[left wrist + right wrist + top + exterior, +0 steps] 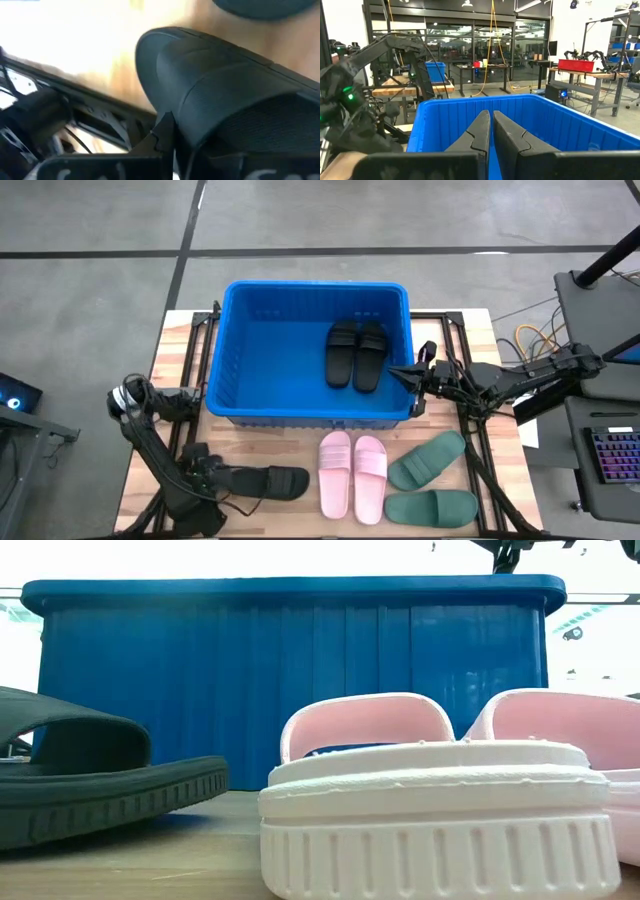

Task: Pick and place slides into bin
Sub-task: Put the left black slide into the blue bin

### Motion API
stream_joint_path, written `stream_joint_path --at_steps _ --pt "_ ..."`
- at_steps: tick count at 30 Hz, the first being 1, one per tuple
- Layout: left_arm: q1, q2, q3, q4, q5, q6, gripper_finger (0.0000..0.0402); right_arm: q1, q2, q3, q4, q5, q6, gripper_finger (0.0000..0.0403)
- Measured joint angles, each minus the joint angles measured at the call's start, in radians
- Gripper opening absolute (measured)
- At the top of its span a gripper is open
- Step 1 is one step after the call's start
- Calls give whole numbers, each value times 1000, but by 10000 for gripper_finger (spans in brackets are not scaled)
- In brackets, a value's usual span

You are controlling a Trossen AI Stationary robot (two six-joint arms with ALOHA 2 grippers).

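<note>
Fingers: my left gripper (225, 476) clamped on the strap side near the toe of a black slide (265, 481) at the table's front-left; my right gripper (398, 370) pinched shut on nothing, above the bin (225, 345) at its right rim.

Stock: two black slides (355, 353) lie in the bin; pink pair (352, 476) and green pair (432, 485) on the table in front of it. Risk, as I judge it: I hold the slide near the toe only, so its long heel end may sag, twist loose, or catch the bin's near wall on the lift.
</note>
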Motion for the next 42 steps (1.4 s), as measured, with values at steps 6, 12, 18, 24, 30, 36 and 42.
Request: stream_joint_path --at_steps 6,12,18,24,30,36,42 --pt "13 -149 50 -2 18 -28 1 0 0 0 0 0 0 13" --pt "55 -301 127 9 -79 -123 1 0 0 0 1 0 0 13" --pt "95 -399 174 200 -320 -75 0 0 0 0 1 0 0 13" --pt "172 -403 208 262 -497 56 0 0 0 0 1 0 31 13" --pt "280 -381 222 452 -487 347 0 0 0 0 1 0 45 13" --pt "410 -370 229 580 -540 563 0 0 0 0 1 0 45 13" --pt "576 -375 231 629 -655 717 0 0 0 0 1 0 78 13"
